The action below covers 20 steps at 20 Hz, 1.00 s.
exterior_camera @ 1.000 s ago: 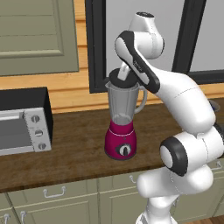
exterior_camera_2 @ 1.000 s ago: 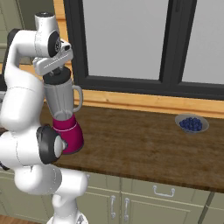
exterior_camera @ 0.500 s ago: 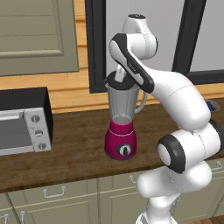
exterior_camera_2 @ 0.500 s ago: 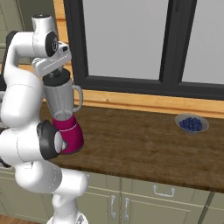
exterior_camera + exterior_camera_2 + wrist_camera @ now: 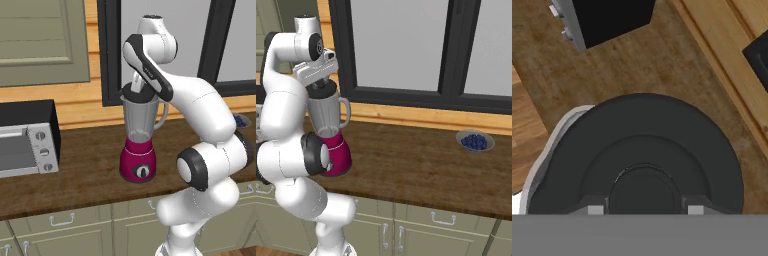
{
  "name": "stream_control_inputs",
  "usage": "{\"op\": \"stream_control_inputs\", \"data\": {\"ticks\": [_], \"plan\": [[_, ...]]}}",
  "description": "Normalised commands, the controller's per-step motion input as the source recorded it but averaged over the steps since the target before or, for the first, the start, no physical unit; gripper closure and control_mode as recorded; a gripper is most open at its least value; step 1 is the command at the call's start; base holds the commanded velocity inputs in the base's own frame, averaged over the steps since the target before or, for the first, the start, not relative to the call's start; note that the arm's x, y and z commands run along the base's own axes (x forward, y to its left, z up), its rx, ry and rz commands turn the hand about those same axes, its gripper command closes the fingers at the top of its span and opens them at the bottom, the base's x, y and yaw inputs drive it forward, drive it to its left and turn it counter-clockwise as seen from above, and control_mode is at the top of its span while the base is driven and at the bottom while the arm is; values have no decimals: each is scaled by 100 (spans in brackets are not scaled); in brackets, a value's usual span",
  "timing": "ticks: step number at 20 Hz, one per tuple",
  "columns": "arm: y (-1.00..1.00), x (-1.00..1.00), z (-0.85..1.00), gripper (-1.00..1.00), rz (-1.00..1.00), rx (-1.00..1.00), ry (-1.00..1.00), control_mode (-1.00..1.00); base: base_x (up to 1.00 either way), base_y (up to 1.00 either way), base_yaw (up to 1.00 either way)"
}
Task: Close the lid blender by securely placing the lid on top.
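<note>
We hold our gripper (image 5: 323, 86) straight down over the blender (image 5: 141, 137) on the wooden surface (image 5: 421, 170), so the black lid (image 5: 643, 155) sits on the jar rim; whether our fingers clasp its knob we cannot tell.

Both base views flank the blender (image 5: 139, 145) from the front; the hand view looks closely down onto it.
</note>
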Motion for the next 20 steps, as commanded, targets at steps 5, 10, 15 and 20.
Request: {"op": "stream_control_inputs", "data": {"ticks": [5, 10, 15, 20], "plan": [[0, 0, 0, 100, 0, -2, 13, -100, 0, 0, 0], [0, -6, 0, 100, 0, -3, 16, -100, 0, 0, 0], [0, -15, 0, 100, 0, -3, 16, -100, 0, 0, 0], [0, -32, 0, 100, 0, -2, 14, -100, 0, 0, 0]]}}
